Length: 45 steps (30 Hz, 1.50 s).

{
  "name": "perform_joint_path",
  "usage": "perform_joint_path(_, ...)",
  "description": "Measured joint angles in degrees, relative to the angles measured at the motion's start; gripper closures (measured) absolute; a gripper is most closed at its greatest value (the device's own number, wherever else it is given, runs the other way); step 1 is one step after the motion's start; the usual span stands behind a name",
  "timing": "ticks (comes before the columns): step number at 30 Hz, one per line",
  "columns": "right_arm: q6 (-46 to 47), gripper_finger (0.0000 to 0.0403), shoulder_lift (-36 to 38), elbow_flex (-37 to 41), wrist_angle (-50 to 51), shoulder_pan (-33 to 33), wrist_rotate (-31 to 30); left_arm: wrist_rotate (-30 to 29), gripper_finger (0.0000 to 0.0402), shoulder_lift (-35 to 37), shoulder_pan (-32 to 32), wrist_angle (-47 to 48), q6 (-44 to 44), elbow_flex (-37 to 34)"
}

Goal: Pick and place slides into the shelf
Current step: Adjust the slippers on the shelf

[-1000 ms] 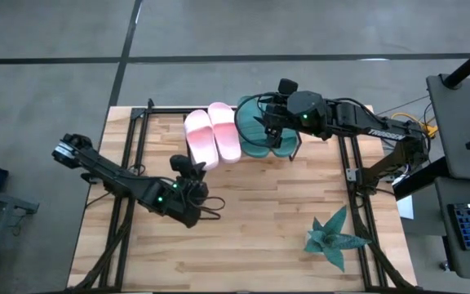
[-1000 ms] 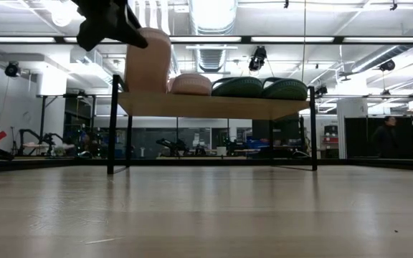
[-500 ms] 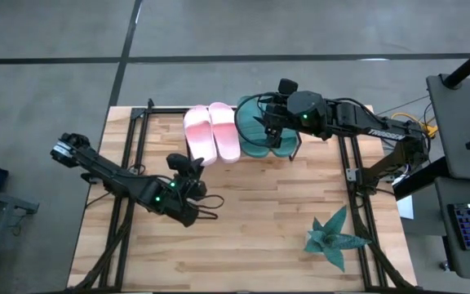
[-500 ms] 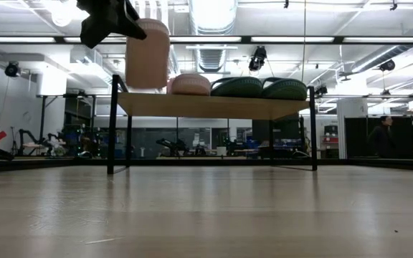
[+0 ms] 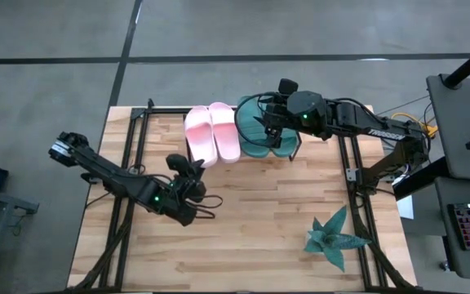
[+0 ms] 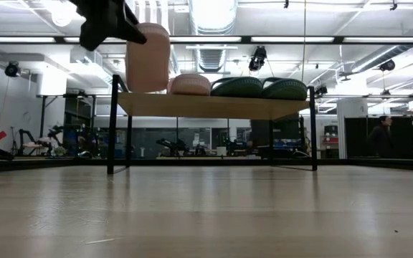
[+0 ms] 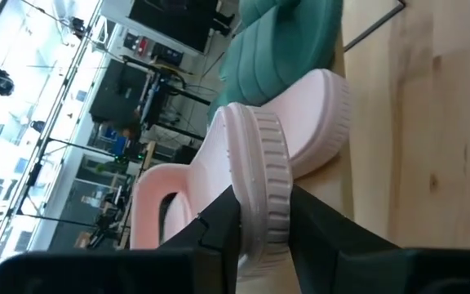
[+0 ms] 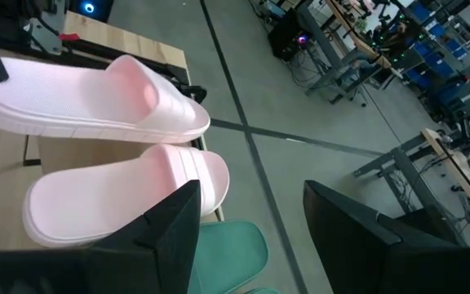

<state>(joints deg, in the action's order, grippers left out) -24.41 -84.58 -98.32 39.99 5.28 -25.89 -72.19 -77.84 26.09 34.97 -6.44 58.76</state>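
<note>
The shelf (image 6: pixel 214 105) stands at the table's far middle. On its board rest one pale pink slide (image 5: pixel 225 131) and two teal slides (image 5: pixel 259 137), soles down. My left gripper (image 5: pixel 190 169) is shut on the other pink slide (image 6: pixel 148 57) above the shelf's left end, at the resting pink slide's left side. In the low view the held slide's lower end comes down to the board's top line; whether it touches, I cannot tell. My right gripper (image 8: pixel 259 237) hovers open above the teal slides with nothing between its fingers. My left gripper pinches the pink slide's heel end (image 7: pixel 261 214) across the sole's thickness: one finger on the footbed side, the other (image 7: pixel 321 233) on the underside. The fingers come nearly level from the table's near side, along the slide. The slide tilts, heel high, toe toward the shelf.
A spiky teal plant (image 5: pixel 333 237) lies near the table's right near corner. Bare wooden tabletop (image 5: pixel 251 220) lies between the shelf and the near edge. The arms' black frames (image 5: pixel 129 163) run along both sides of the table.
</note>
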Motion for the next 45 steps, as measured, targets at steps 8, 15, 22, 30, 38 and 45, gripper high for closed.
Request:
perform_joint_path(8, 0.0, 0.0195, 0.0, 0.0, 0.0, 0.0, 0.0, -0.4, 0.0337, 0.0, 0.0, -9.9, -6.1, -4.9)
perform_joint_path(15, 0.4, 0.0195, 0.0, 0.0, 0.0, 0.0, 0.0, 2.7, 0.0337, 0.9, 0.1, -17.1, -10.5, -8.7)
perform_joint_path(22, 0.4, 0.0195, 0.0, 0.0, 0.0, 0.0, 0.0, 4.1, 0.0337, 1.2, 0.3, -19.4, -13.0, -9.5)
perform_joint_path(30, 0.3, 0.0195, 0.0, 0.0, 0.0, 0.0, 0.0, 4.3, 0.0337, 1.5, 1.0, -20.6, -17.6, -6.4)
perform_joint_path(38, 0.4, 0.0195, 0.0, 0.0, 0.0, 0.0, 0.0, 2.6, 0.0337, 2.2, 1.3, -20.5, -24.4, -3.2)
perform_joint_path(45, 0.2, 0.0195, 0.0, 0.0, 0.0, 0.0, 0.0, 2.4, 0.0337, 4.8, 3.8, -21.1, -23.9, -3.2)
